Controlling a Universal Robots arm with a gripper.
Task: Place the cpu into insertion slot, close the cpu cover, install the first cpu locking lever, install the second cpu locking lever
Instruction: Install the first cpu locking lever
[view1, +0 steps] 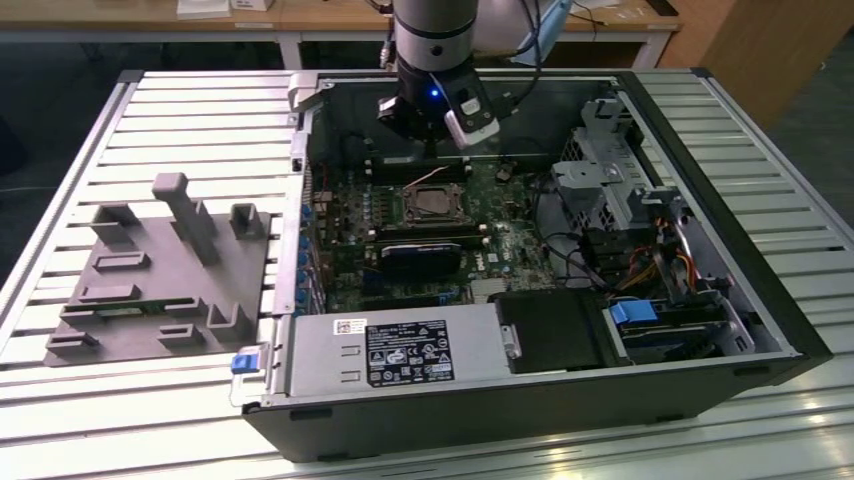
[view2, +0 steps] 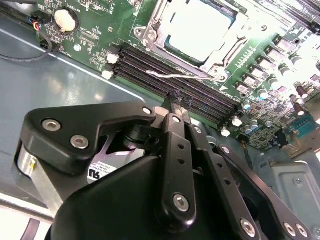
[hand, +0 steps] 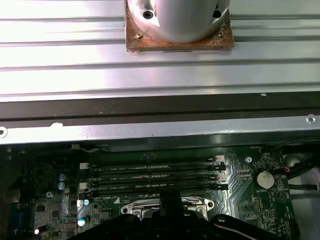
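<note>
The cpu (view2: 200, 27) shows a pale square face and lies in the insertion slot (view1: 434, 205) on the green motherboard. The silvery cpu cover (view2: 150, 35) frames it and looks lowered over it. A thin wire locking lever (view2: 172, 75) runs along the socket's side nearest the memory slots, and its free end stands off the board. My gripper (view2: 178, 101) hangs above the memory slots just beside that lever, fingers together with nothing between them. In the exterior view the gripper (view1: 429, 152) is over the far part of the open case, just behind the socket.
Black memory slots (hand: 150, 175) lie between the socket and the case wall. A black fan card (view1: 420, 255), a power supply (view1: 387, 350), a drive cage (view1: 614, 170) and loose cables crowd the case. A grey fixture block (view1: 160, 270) stands on the slatted table at the exterior view's left.
</note>
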